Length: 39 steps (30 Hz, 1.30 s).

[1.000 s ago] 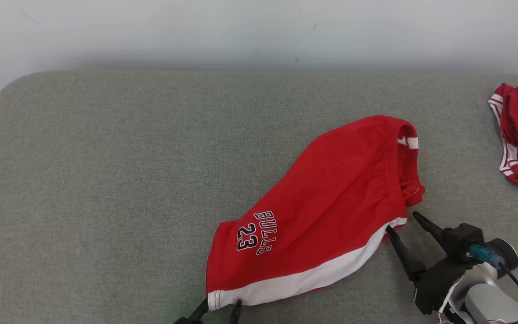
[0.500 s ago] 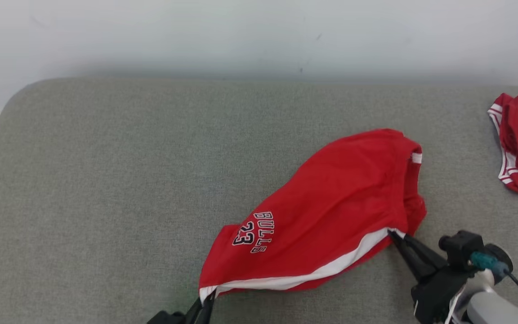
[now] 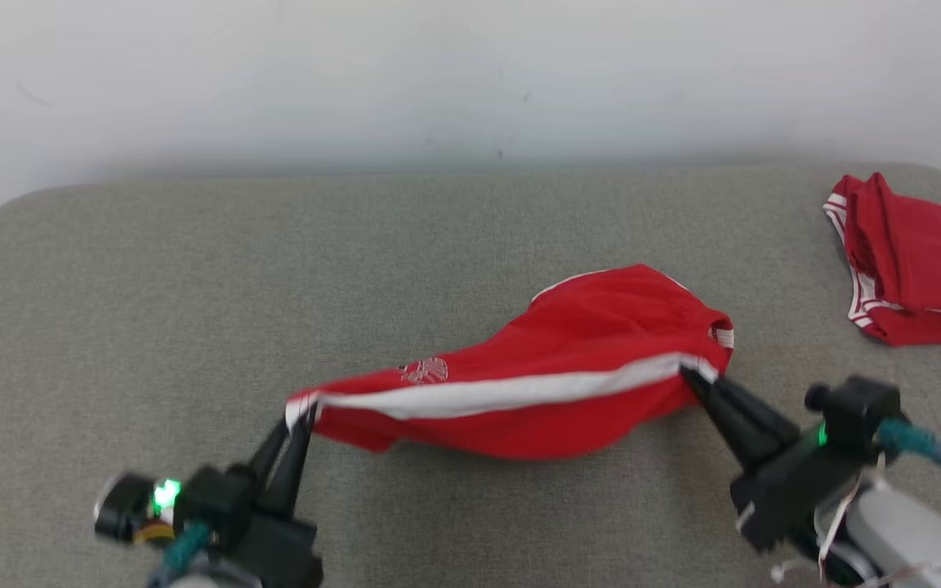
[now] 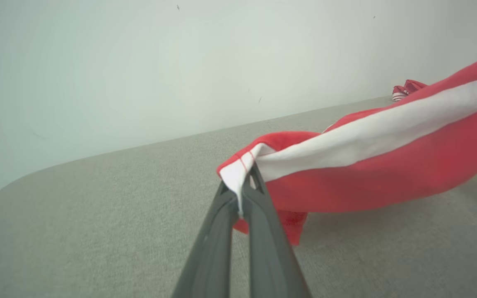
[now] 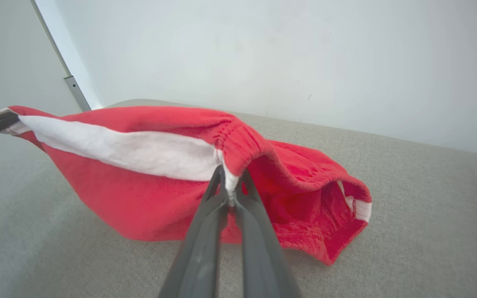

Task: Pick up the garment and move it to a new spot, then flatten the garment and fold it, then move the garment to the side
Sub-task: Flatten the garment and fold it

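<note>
Above the grey surface (image 3: 193, 286), the garment (image 3: 568, 392), flat earlier, hangs stretched between raised left gripper (image 3: 301, 411) and right gripper (image 3: 689, 377), both clamped on its white stripe.

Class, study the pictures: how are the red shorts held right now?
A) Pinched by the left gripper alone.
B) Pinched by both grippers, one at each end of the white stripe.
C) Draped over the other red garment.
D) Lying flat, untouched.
B: the left gripper and right gripper are each shut on the red shorts, with the white stripe stretched between them.
</note>
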{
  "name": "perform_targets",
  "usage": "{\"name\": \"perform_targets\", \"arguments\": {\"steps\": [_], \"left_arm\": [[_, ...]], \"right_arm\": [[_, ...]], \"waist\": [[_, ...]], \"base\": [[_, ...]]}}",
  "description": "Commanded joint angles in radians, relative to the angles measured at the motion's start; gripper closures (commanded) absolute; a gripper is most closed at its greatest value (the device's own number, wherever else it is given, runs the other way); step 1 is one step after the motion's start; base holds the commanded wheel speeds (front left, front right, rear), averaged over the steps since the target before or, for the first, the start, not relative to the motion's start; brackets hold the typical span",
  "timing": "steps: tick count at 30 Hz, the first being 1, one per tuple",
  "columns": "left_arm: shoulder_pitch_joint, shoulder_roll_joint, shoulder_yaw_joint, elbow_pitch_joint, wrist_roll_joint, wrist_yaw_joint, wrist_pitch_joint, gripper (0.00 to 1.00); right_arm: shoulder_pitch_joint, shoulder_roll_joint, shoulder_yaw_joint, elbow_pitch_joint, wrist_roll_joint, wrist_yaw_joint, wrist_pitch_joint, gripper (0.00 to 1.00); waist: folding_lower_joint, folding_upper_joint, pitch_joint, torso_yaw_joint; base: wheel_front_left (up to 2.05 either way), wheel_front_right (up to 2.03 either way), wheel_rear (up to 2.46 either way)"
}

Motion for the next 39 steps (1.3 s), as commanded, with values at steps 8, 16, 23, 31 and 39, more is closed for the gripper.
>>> {"name": "perform_targets", "arguments": {"steps": [8, 16, 23, 31, 39], "left_arm": [[-0.462, 0.144, -0.127, 0.012, -0.124, 0.002, 0.069, 1.0], [-0.992, 0.175, -0.175, 0.134, -0.368, 0.002, 0.127, 1.0], [-1.365, 0.223, -0.248, 0.252, -0.394, 0.002, 0.122, 1.0], [-1.62, 0.236, -0.353, 0.351, -0.445, 0.002, 0.102, 1.0], [-1.643, 0.258, -0.434, 0.41, -0.523, 0.002, 0.047, 1.0]], "right_arm": [[-0.357, -0.008, -0.034, -0.011, 0.12, -0.003, 0.087, 1.0], [-0.828, 0.018, -0.046, 0.093, 0.224, -0.003, 0.226, 1.0], [-1.157, 0.069, -0.039, 0.216, 0.266, -0.003, 0.279, 1.0], [-1.395, 0.084, 0.05, 0.302, 0.238, -0.003, 0.273, 1.0], [-1.428, 0.059, 0.144, 0.324, 0.269, -0.003, 0.249, 1.0]], "waist": [[0.0001, 0.0, 0.188, -0.026], [0.0001, 0.0, 0.408, -0.039], [0.0001, 0.0, 0.524, -0.048], [0.0001, 0.0, 0.586, -0.041], [0.0001, 0.0, 0.61, -0.039]], "base": [[0.0, 0.0, 0.0], [0.0, 0.0, 0.0], [0.0, 0.0, 0.0], [0.0, 0.0, 0.0], [0.0, 0.0, 0.0]]}}
